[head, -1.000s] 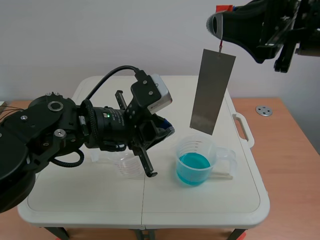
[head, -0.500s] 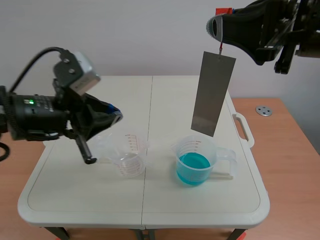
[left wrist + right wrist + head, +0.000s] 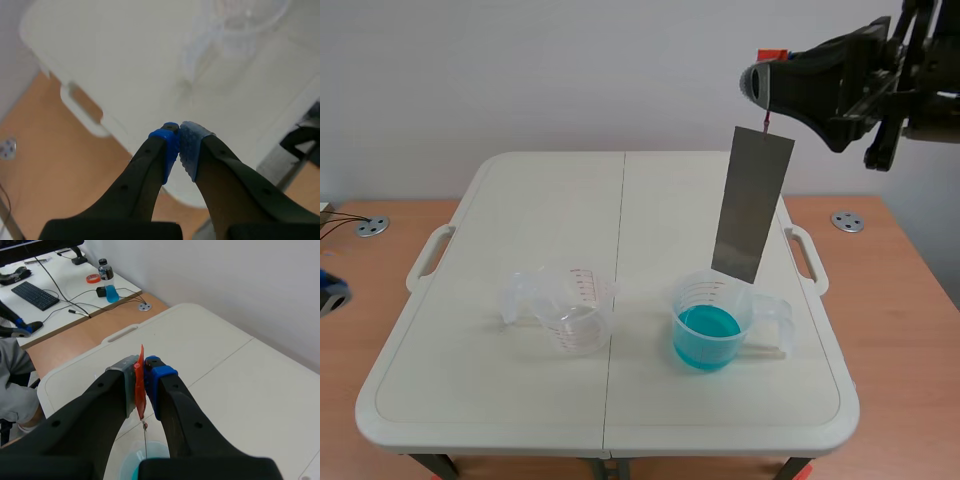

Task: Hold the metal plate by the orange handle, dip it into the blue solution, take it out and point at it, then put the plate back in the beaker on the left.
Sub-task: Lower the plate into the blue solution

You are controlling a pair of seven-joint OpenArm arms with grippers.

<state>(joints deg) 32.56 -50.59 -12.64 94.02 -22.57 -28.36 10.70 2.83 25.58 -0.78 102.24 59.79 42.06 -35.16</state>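
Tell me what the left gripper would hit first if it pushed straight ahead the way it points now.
Probably the top of the white table, short of the clear empty beaker: the shut left gripper aims down at it. Depth is hard to judge here.

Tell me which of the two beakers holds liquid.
The right beaker, holding blue solution; the red-marked beaker on the left looks empty.

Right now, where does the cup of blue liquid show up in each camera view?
Scene view: cup of blue liquid on the right half of the white table, below the hanging metal plate.
Left wrist view: not in it.
Right wrist view: under the right gripper, mostly hidden by it.
Shared landmark: the white table.
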